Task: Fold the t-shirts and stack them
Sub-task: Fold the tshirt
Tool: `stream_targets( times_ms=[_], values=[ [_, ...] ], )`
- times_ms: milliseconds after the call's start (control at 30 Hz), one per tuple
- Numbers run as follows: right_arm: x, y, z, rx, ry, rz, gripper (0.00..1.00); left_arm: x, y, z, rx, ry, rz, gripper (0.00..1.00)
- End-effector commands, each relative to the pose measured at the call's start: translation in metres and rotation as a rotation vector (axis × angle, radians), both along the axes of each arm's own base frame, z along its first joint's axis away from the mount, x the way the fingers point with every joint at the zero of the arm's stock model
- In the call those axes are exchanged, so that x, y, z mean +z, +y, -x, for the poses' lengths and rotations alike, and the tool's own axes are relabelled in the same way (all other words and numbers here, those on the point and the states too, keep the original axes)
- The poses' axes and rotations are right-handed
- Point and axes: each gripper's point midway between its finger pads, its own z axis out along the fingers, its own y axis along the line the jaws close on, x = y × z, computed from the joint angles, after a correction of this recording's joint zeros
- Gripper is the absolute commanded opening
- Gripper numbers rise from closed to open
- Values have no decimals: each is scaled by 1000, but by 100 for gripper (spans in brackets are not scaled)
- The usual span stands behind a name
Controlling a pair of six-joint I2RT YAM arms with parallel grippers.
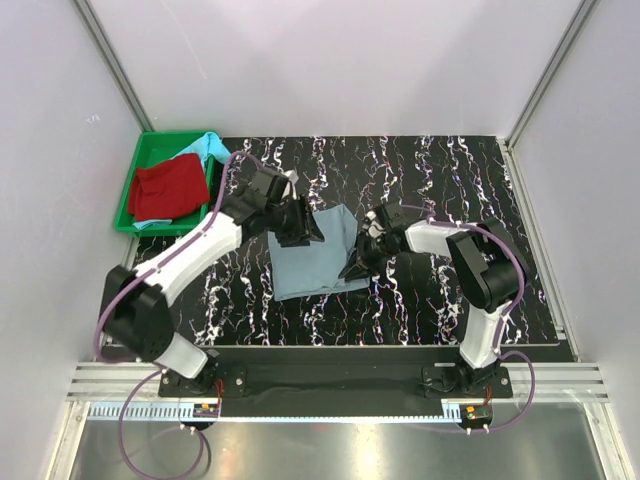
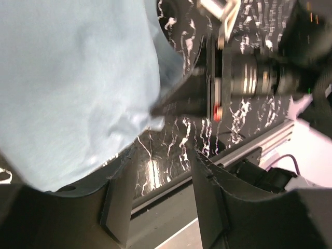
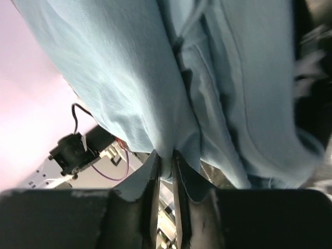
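Note:
A folded grey-blue t-shirt (image 1: 310, 262) lies on the dark marbled mat between the two arms. My left gripper (image 1: 302, 232) is over its upper left edge. In the left wrist view that gripper (image 2: 163, 161) stands open with nothing between its fingers, and the cloth (image 2: 67, 78) lies just beside it. My right gripper (image 1: 358, 265) is at the shirt's right edge. The right wrist view shows that gripper (image 3: 166, 158) shut on a fold of the grey-blue cloth (image 3: 129, 78). A red t-shirt (image 1: 168, 188) and a light turquoise t-shirt (image 1: 205, 145) lie in the tray.
A green plastic tray (image 1: 125, 205) sits at the mat's back left corner. White walls with metal rails close in the left, back and right sides. A metal rail with the arm bases runs along the near edge.

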Motion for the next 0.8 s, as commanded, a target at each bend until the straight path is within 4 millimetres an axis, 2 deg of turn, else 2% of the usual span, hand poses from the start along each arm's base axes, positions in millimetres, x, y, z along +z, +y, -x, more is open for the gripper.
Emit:
stream_targets(
  times_ms=[0,33,67,100,133,233,267,333,367,400,433,467,533,600,700,767],
  values=[
    [17,19,13,11,-27,-51,22,12,-15,-23,-23,-40,9,49],
    [26,20,15,-14,-22,-68,27,-1,-19,-28,-25,-15,-17,50],
    [26,17,19,-27,-18,-64,34,-7,-19,-29,-29,-1,-46,50],
    [34,14,17,-41,-52,-62,48,-3,-26,-37,-23,-28,-69,50],
    [34,7,17,-58,-54,-56,50,-16,-30,-40,-26,-13,-107,50],
    [42,-16,11,-118,-64,-66,55,-17,-46,-48,-26,-57,-192,50],
    [37,-39,2,-191,-45,-63,55,-31,-47,-47,-21,-33,-245,50],
    [41,-63,-6,-245,-59,-82,54,-35,-51,-53,17,-71,-321,49],
    [39,-72,-8,-263,-59,-82,52,-46,-54,-54,24,-56,-347,48],
    [40,-81,-14,-282,-61,-97,47,-47,-57,-54,31,-79,-375,46],
    [40,-84,-15,-276,-68,-103,43,-51,-59,-55,35,-89,-399,43],
    [43,-84,-18,-265,-72,-120,33,-63,-58,-54,35,-78,-445,42],
    [41,-83,-21,-259,-66,-124,27,-64,-56,-59,71,-114,-522,40],
    [43,-83,-26,-266,-73,-121,26,-70,-51,-62,102,-142,-605,41],
    [45,-83,-30,-266,-82,-122,26,-73,-58,-66,105,-168,-635,46],
    [44,-82,-31,-262,-81,-123,26,-86,-60,-67,95,-150,-660,47]
  ],
)
